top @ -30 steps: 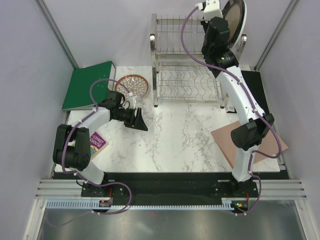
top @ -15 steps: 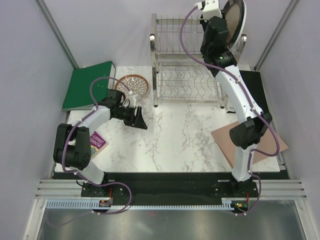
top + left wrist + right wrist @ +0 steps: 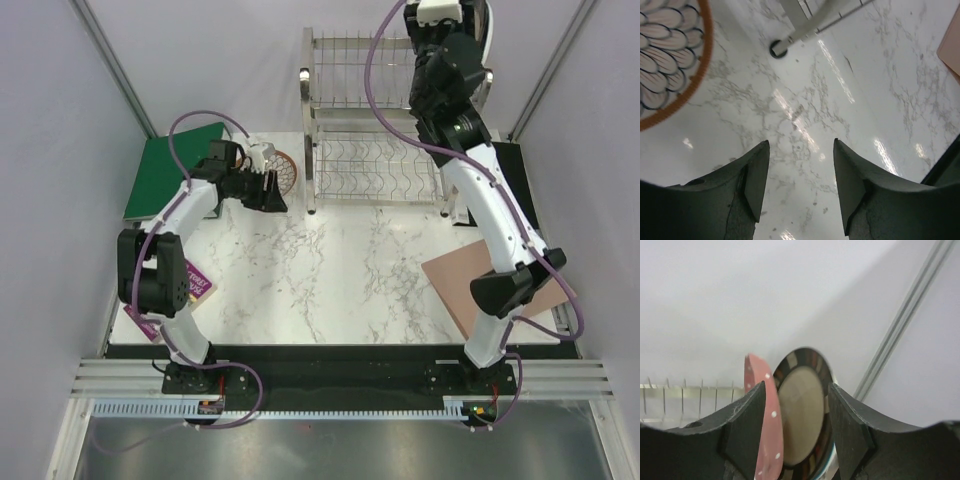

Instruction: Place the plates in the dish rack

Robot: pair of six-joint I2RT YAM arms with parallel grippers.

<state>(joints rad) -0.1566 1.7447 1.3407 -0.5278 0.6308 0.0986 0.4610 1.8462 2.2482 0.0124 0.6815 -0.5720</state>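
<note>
Left gripper [image 3: 800, 144] hangs low over the marble table [image 3: 805, 95], jaws parted and nothing between them. Up and to the left in its own view lies the petal plate [image 3: 662, 55], flat on the table. Straight ahead and a little farther out stands a foot of the dish rack [image 3: 777, 48], near the plate's rim. This is the only plate seen on the table, so the step in hand looks to be its pickup. A flat plate offers only its edge: the gripper should swing left until it is over the near rim, set one finger inside the rim and one outside, and close firmly. It should then lift clear of the rack's post before tipping the plate upright for a slot. The plate shows overlapping white petals outlined in dark brown inside an orange-brown rim. High at the rack's upper tier, the right gripper [image 3: 796, 386] has its fingers spread and, as far as its wrist view shows, grips nothing. Just beyond its fingertips the brown-rimmed plate [image 3: 802, 425] stands on edge, its rim dark and shiny around a beige centre. Just beside that, to the gripper's left, stands the pink plate [image 3: 771, 435], salmon with small white dots. Whether the two plates touch cannot be told.
</note>
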